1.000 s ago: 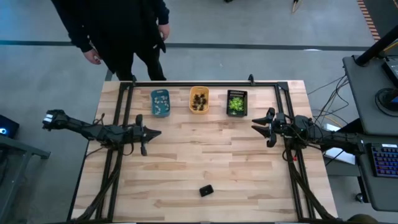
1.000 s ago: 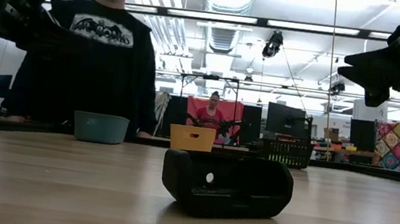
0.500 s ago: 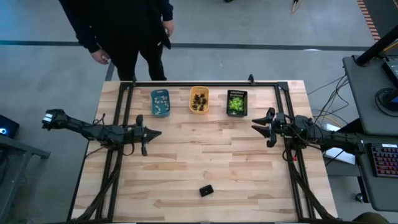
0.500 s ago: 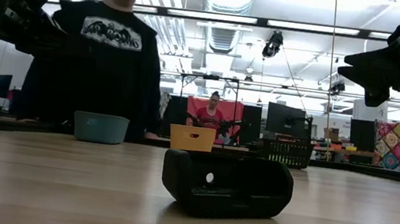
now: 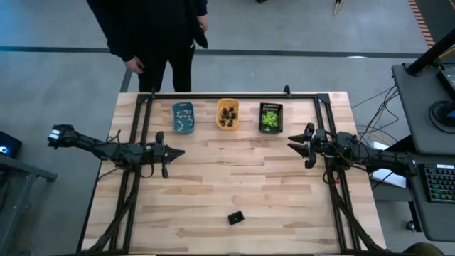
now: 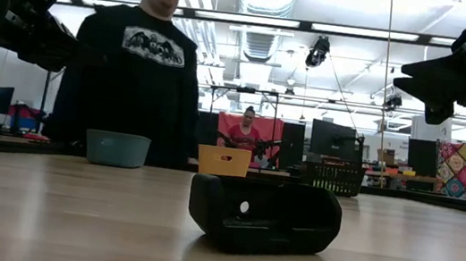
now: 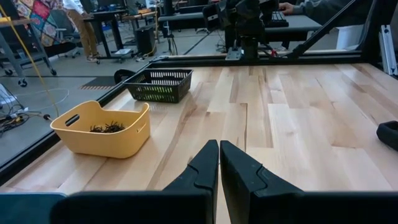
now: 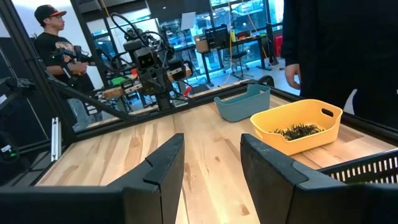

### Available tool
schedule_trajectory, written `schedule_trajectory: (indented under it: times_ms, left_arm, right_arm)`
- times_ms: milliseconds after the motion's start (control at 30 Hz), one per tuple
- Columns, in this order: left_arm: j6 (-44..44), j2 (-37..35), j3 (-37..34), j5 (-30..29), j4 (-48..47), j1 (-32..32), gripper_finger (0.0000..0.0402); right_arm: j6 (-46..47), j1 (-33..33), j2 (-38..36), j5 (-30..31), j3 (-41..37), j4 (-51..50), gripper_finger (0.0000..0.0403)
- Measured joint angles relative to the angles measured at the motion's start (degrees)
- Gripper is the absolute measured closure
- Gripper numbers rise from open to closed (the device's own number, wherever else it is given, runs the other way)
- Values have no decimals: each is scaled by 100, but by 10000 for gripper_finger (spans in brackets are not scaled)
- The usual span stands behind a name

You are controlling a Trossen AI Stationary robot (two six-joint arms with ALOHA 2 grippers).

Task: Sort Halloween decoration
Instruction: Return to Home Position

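Observation:
The tiny spidery figures lie inside three small trays in a row by the table's far edge: pale ones in the blue tray (image 5: 183,116), black ones in the orange tray (image 5: 227,114) (image 7: 103,128) (image 8: 298,131), yellow-green ones in the black mesh tray (image 5: 271,117) (image 7: 158,85). My left gripper (image 5: 181,151) (image 7: 219,154) hovers shut above the table's left side, pointing right. My right gripper (image 5: 290,145) (image 8: 211,158) hovers open above the right side, pointing left. Neither touches anything.
A small black box (image 5: 236,217) (image 6: 263,216) sits near the table's near edge, in the middle. A person in a black shirt (image 5: 153,32) (image 6: 132,72) stands just beyond the far edge, behind the blue tray. Bare wood (image 5: 234,171) lies between the arms.
Both arms have kept still. The person beyond the far edge has stepped toward the table's right, from behind the far-left corner to nearer the blue tray.

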Motion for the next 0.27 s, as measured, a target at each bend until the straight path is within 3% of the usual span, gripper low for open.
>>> schedule_trajectory:
  times_ms: [267]
  left_arm:
    - [0, 0, 0, 0, 0, -1, 402]
  right_arm:
    - [-2, 0, 0, 0, 0, -2, 263]
